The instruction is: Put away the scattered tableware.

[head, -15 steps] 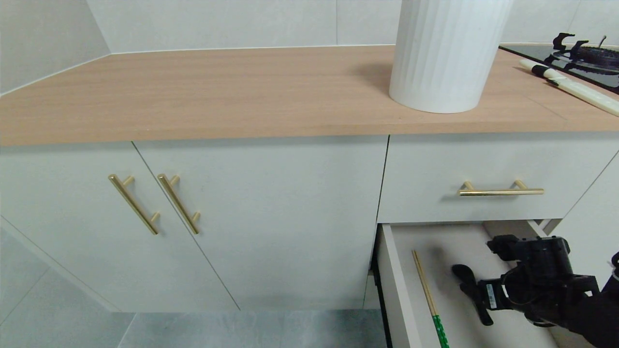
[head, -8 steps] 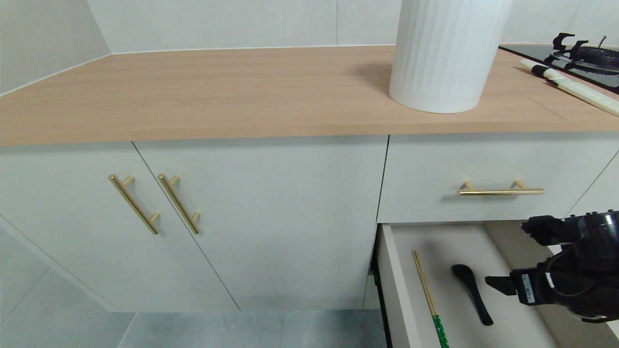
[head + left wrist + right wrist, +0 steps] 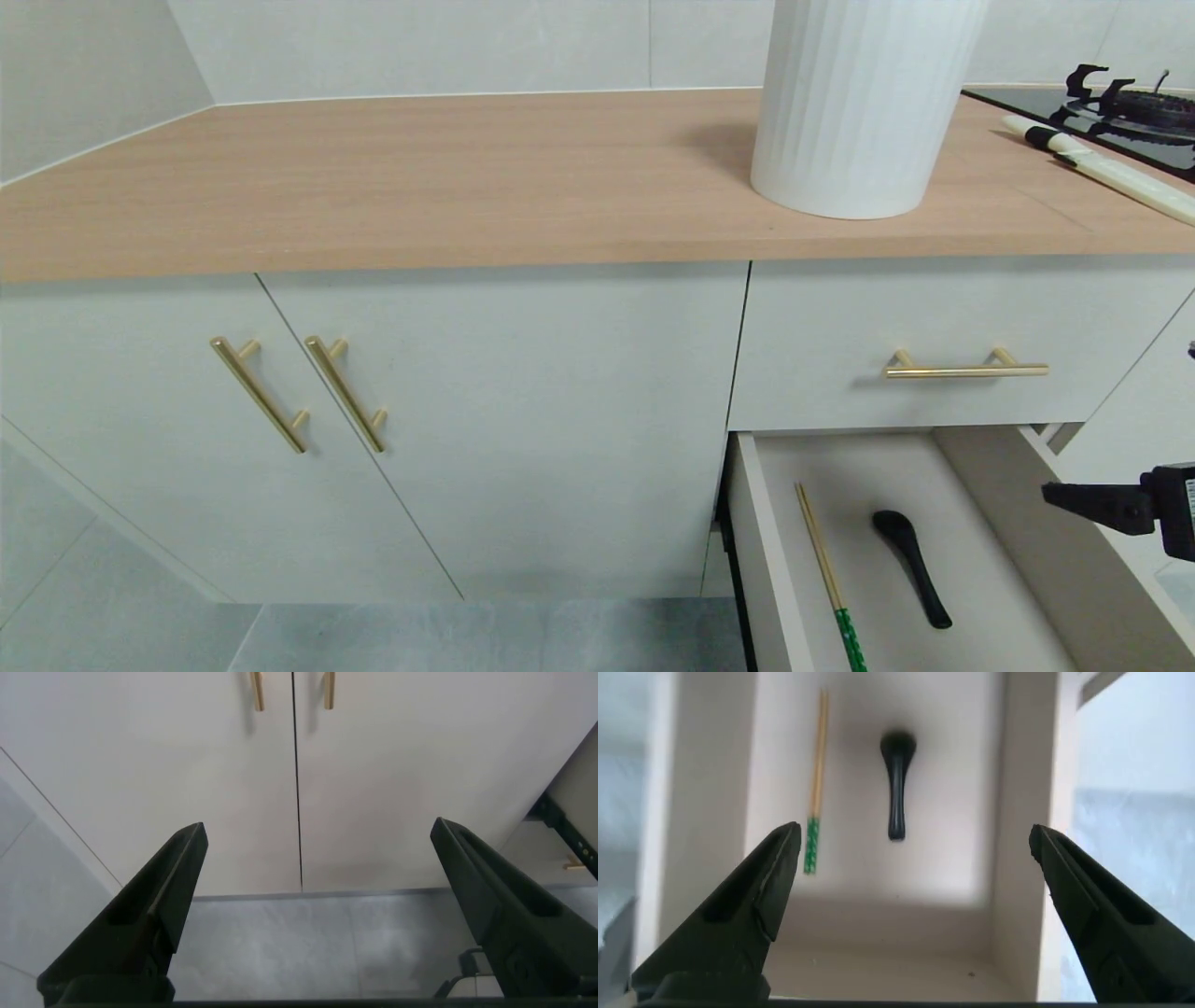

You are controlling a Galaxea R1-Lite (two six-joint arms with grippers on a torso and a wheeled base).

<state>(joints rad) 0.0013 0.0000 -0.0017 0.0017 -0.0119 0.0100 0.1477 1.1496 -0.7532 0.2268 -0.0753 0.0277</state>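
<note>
Chopsticks (image 3: 822, 551) and black spoon (image 3: 910, 565) lie in the open drawer (image 3: 761, 541) below the right gripper (image 3: 913, 835), whose jaws spread wide and empty; the knife (image 3: 1102, 166) on the counter (image 3: 467, 187) above it is not yet stowed.

Left hand (image 3: 318, 833), right hand (image 3: 915, 835): black tapered fingers (image 3: 738, 915).

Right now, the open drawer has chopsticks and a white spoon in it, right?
Not quite. The spoon is black, not white. The head view shows it lying in the open drawer, next to the chopsticks.
</note>
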